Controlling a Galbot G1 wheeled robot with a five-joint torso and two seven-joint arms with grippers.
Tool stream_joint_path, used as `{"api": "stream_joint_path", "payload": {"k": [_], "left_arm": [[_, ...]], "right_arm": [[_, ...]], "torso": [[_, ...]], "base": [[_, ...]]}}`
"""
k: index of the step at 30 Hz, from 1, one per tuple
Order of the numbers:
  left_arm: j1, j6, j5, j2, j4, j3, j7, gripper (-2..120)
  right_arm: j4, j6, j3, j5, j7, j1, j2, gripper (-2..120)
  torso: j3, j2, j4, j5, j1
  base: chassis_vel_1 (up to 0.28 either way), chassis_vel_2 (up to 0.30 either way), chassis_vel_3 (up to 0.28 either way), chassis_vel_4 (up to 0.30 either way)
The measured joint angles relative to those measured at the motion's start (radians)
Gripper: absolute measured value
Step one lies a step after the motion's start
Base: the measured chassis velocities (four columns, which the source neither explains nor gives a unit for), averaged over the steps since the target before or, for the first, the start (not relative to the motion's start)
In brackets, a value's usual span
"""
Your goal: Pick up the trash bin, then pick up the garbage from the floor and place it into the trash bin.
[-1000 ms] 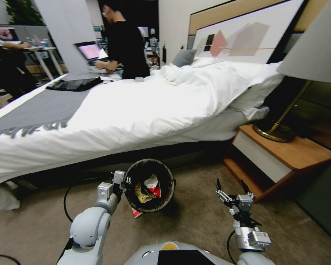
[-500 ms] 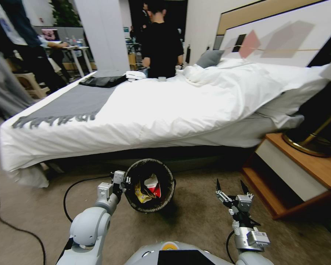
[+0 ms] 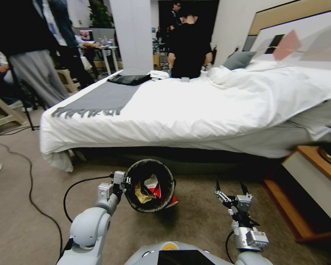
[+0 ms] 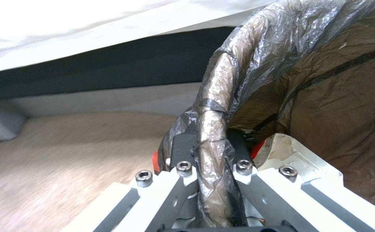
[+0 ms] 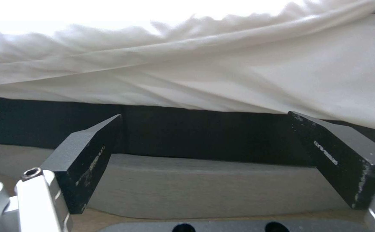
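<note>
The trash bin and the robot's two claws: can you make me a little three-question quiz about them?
1. True or false: the left gripper is clamped on the rim of the trash bin.
2. What is the right gripper holding? A) a yellow wrapper B) nothing, its fingers are spread open C) the bin's bag
3. Fill in the blank: inside the bin lie a yellow wrapper and a red-and-white ____.

Key:
1. True. The left wrist view shows its fingers pinching the bag-covered rim.
2. B. It hovers over the carpet, facing the bed, with nothing between its fingers.
3. Carton, or wrapper. Another red piece peeks out from beneath the bin.
</note>
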Motion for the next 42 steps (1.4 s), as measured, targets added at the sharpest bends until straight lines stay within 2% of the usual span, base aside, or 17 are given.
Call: {"api": "stream_joint_path", "payload": {"k": [23,30,42], "left_arm": [[-0.004,-0.010,-0.001,0.000,0.008,-0.001,-0.004,1],[-0.006,-0.018,-0.001,-0.003,0.013,0.001,-0.009,1],[-0.003,-0.022,-0.006,-0.006,0.018,-0.013,-0.014,1]], "right_arm": [[-0.019,-0.007,-0.010,0.004,0.007,0.013,0.006,100],[-0.021,-0.018,-0.015,0.008,0.008,0.020,0.005,100],[-0.029,-0.032,-0.017,0.022,0.008,0.035,-0.002,100]], "torso": [[0.000,0.000,0.0004,0.0000,0.000],[0.000,0.000,-0.0003,-0.0001,0.000],[0.000,0.000,0.0001,0.0000,0.000]], "base": [[0.072,0.066,0.075,0.077],[0.000,0.000,0.000,0.000],[0.000,0.000,0.000,0.000]]}}
